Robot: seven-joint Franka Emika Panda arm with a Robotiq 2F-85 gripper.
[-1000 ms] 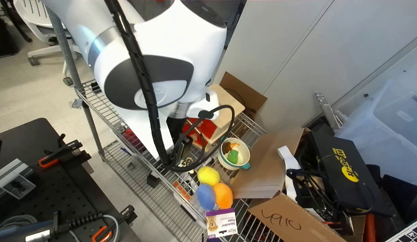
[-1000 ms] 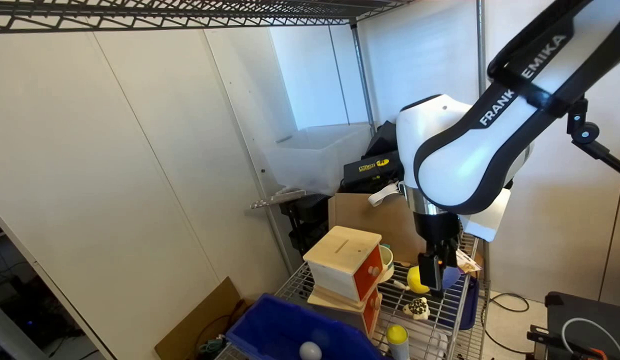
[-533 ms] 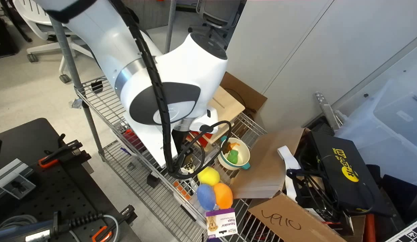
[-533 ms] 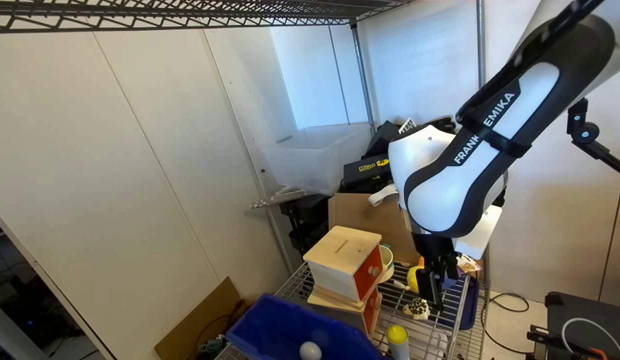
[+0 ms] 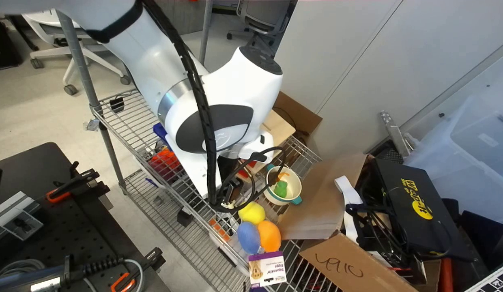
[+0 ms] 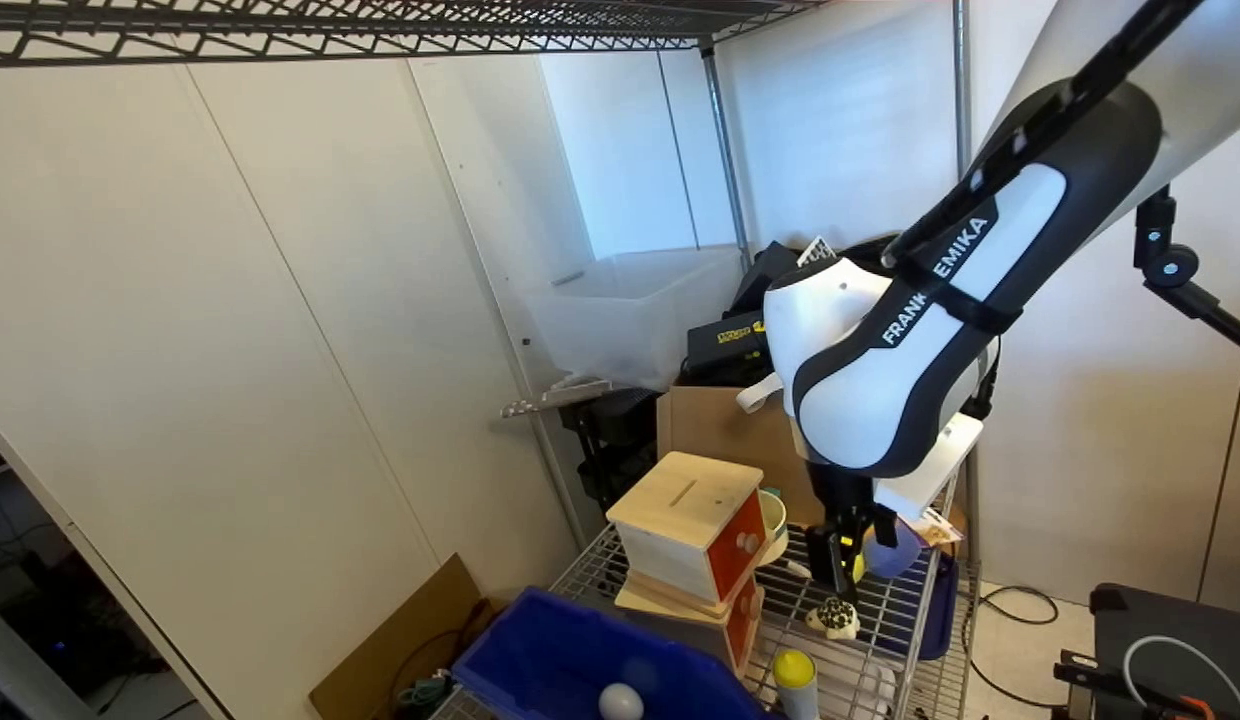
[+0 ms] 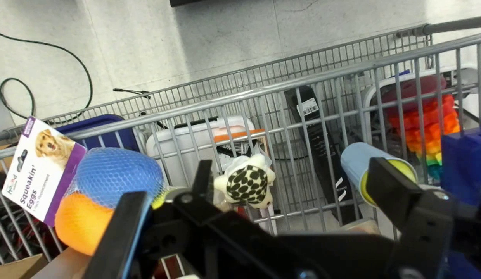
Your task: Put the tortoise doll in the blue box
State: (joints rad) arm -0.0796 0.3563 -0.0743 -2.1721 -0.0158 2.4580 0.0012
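I have the tool (image 7: 291,166) near the tortoise doll (image 6: 833,619), jaws apart; the doll sits on the wire bench (image 7: 240,95). Along it stands the blue box (image 6: 570,645), a white ball (image 6: 620,702) inside. Pale wall panels (image 6: 230,300) rise behind; grey floor (image 7: 225,38) shows beyond.

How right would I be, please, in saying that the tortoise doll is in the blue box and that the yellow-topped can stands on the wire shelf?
One part is wrong: in an exterior view the tortoise doll is on the wire shelf, outside the blue box. The yellow-topped can does stand on the wire shelf.
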